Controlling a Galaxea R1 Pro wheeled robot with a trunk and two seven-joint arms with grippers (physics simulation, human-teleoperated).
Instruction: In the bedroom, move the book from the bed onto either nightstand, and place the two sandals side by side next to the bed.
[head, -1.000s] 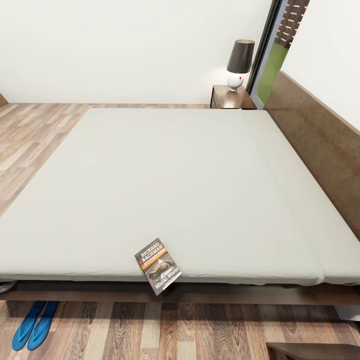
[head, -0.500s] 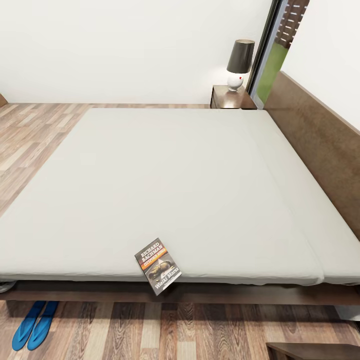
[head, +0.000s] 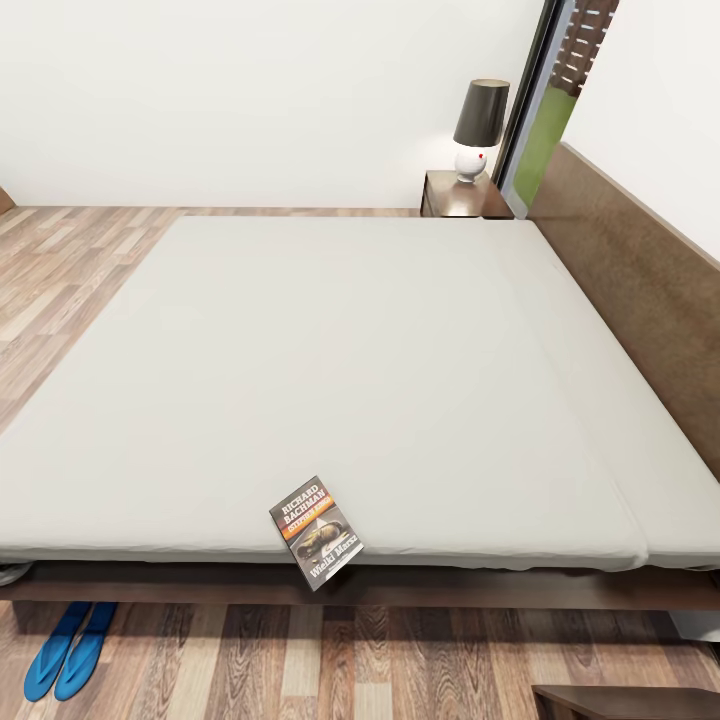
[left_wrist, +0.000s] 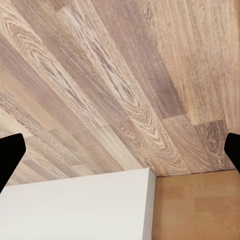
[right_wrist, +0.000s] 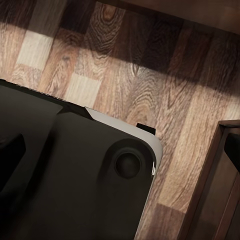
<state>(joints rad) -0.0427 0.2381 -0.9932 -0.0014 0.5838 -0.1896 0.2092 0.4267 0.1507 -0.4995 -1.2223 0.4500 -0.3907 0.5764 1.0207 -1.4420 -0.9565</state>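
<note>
At the near edge of the bed (head: 330, 340), book (head: 316, 531) overhanging, long axis toward 11 o'clock, grippers spread wide over floor, gripping nothing, nearer arm unclear.

Book (head: 316, 532) overhangs bed (head: 330, 380) edge; blue sandals (head: 68, 648) paired below

"RICHARD BACHMAN" on the book (head: 316, 532)

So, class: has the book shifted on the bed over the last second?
No. The book still overhangs the bed's near edge at the same spot, right of the sandals.
</note>
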